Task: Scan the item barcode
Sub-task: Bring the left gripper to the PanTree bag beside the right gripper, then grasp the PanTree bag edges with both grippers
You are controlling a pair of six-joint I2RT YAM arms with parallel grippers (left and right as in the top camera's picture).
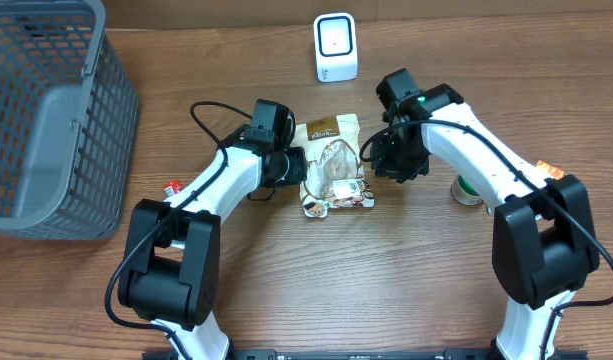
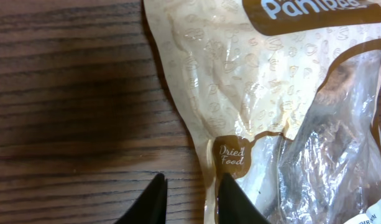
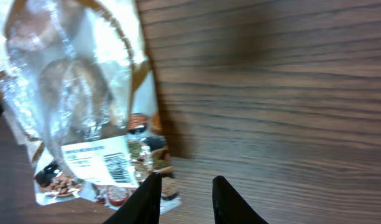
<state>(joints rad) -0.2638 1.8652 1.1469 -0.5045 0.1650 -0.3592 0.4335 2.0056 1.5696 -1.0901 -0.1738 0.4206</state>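
Observation:
The item is a tan and clear bag of dried food (image 1: 331,160) lying flat on the table between my two grippers. Its white barcode label (image 3: 112,165) faces up near the bag's lower end. My left gripper (image 2: 191,186) stands slightly open at the bag's left edge (image 2: 206,155). One finger is over the wood and the other over the bag. My right gripper (image 3: 185,186) is slightly open at the bag's lower right corner (image 3: 165,180), mostly wood between its fingers. The white scanner (image 1: 335,47) stands at the back, beyond the bag.
A grey mesh basket (image 1: 46,120) fills the far left. A green-topped container (image 1: 467,190) lies right of my right arm, with an orange object (image 1: 551,170) beyond it. A small red item (image 1: 171,185) sits by the basket.

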